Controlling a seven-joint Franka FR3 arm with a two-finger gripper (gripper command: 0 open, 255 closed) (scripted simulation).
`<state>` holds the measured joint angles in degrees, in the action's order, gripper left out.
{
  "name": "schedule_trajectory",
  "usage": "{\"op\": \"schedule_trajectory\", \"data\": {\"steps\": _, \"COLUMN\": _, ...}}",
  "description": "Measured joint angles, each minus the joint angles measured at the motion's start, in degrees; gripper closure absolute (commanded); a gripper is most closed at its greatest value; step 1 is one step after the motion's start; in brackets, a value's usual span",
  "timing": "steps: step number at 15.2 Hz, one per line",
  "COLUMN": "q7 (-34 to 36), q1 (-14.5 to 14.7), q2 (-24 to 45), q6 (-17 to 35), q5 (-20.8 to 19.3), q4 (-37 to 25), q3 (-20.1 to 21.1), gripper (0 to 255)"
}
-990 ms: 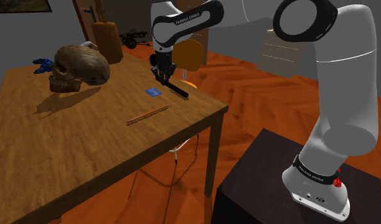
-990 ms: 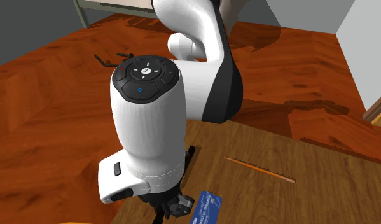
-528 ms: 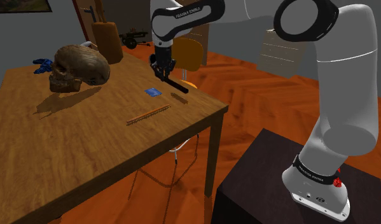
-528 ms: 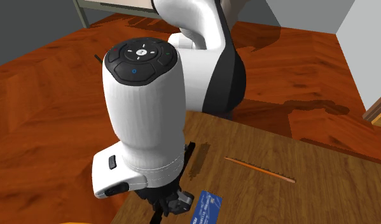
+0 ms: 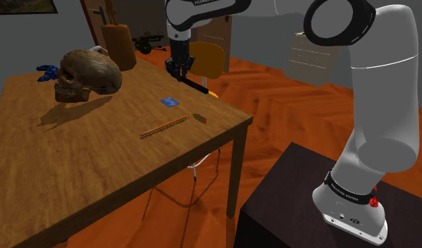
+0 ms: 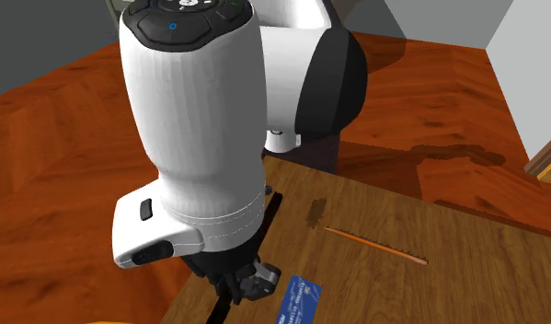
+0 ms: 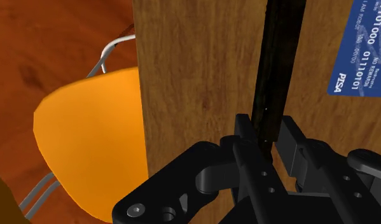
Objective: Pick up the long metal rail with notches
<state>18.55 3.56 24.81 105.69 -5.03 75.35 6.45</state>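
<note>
The long rail (image 5: 196,87) is black and thin, and it hangs slanted in the air above the wooden table (image 5: 96,162) near its far right corner. My gripper (image 5: 177,68) is shut on the rail partway along. In the wrist view the rail (image 7: 278,70) runs straight out from between the two black fingers (image 7: 246,137), which clasp it at the gripper (image 7: 270,137). Its shadow (image 5: 200,118) lies on the tabletop below. The second exterior view has the rail (image 6: 272,209) poking out past the white forearm, with the gripper (image 6: 241,281) low in the picture.
A blue card (image 5: 169,102) and a thin pencil-like stick (image 5: 163,127) lie on the table close under the rail. A brown skull (image 5: 86,74) and a brown block (image 5: 119,46) stand further back. An orange chair (image 5: 206,60) sits beyond the table's edge (image 7: 141,95).
The gripper has risen with the rail clasped in it. The rail has come off the tabletop, and its shadow has slid toward the table's right edge.
</note>
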Motion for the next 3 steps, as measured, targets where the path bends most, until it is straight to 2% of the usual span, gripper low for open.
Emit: {"op": "schedule_trajectory", "data": {"steps": 3, "q7": -0.1, "q1": 0.1, "q2": 0.1, "q6": -2.1, "q5": 0.0, "q4": -2.2, "q3": 0.0, "gripper": 255}}
